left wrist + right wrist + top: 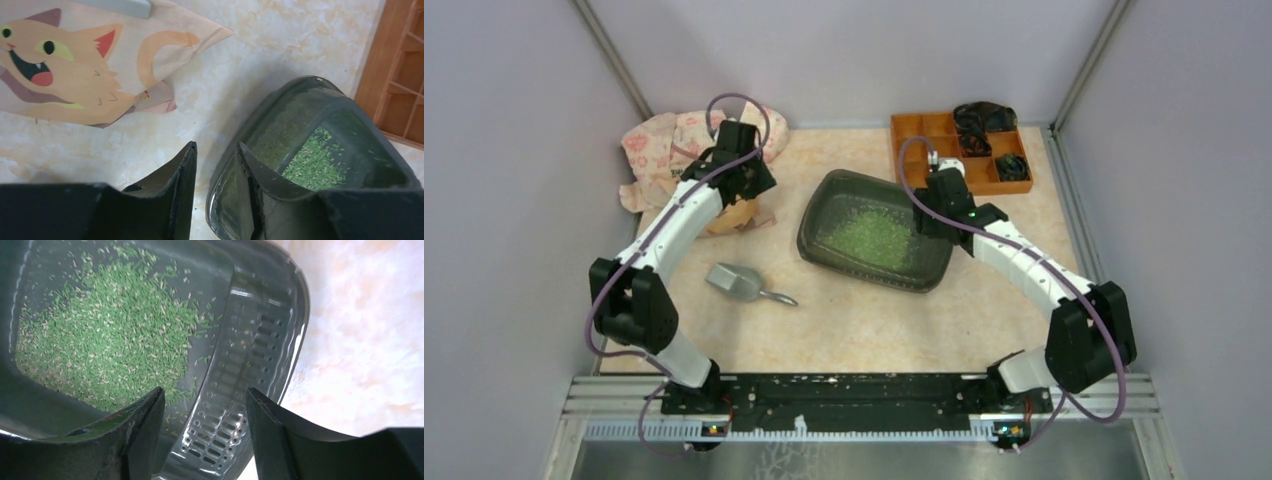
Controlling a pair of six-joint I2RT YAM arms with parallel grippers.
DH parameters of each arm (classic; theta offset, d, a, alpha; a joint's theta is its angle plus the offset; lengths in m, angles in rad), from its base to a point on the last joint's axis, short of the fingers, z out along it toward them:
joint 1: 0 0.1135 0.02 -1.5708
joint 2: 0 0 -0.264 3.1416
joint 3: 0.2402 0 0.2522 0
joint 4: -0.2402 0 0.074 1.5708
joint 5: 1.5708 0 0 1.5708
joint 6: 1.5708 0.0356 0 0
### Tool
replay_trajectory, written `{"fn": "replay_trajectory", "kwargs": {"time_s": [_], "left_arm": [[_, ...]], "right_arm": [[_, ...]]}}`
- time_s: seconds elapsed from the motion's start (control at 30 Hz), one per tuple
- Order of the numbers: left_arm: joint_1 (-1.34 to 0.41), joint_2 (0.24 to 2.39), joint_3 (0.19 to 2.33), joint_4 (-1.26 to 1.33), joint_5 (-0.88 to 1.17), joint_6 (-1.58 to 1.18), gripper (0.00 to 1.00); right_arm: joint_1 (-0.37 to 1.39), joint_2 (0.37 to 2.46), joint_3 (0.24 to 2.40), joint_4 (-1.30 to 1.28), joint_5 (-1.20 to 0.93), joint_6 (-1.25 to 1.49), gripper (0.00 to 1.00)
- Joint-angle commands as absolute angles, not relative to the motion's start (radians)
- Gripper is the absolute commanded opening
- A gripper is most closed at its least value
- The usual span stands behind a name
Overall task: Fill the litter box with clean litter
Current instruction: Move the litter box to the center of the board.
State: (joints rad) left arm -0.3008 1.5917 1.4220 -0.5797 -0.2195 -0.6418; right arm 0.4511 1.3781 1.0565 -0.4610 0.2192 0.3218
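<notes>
A robot lab booth: plain panel walls (854,50), aluminium frame posts (612,58), marbled tabletop (874,330).

a grey scoop (736,281) lies near a cat-printed paper bag (85,75); an orange organiser tray (916,150) holds dark items (982,118).

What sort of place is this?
Probably a lab test booth: plain lilac walls with metal corner posts, two white-and-black robot arms bolted to a black rail, and a dark grey plastic litter tray.
</notes>
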Motion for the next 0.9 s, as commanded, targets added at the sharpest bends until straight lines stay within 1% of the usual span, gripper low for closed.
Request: {"fn": "replay_trajectory", "kwargs": {"time_s": [0.0, 0.03, 0.1, 0.2, 0.4, 0.7, 0.87], "left_arm": [[-0.330, 1.660, 1.419, -0.554, -0.253, -0.617, 0.39], [-0.332, 1.670, 1.419, -0.554, -0.260, -0.617, 0.39], [-0.340, 1.687, 1.415, -0.554, -0.268, -0.620, 0.39], [-0.355, 1.705, 1.408, -0.553, -0.278, -0.629, 0.39], [-0.365, 1.733, 1.384, -0.534, -0.313, -0.637, 0.39], [-0.373, 1.757, 1.381, -0.524, -0.298, -0.643, 0.38], [-0.383, 1.772, 1.381, -0.519, -0.293, -0.647, 0.38]], "right_arm": [[0.465, 1.400, 1.027, -0.403, 0.165, 0.438, 0.56], [0.471, 1.414, 1.032, -0.387, 0.146, 0.446, 0.53], [0.485, 1.457, 1.060, -0.380, 0.129, 0.458, 0.50], [0.512, 1.530, 1.110, -0.388, 0.133, 0.461, 0.49], [0.522, 1.641, 1.143, -0.389, 0.149, 0.480, 0.48], [0.518, 1.683, 1.132, -0.497, 0.323, 0.510, 0.48], [0.514, 1.657, 1.088, -0.509, 0.352, 0.529, 0.48]]}}
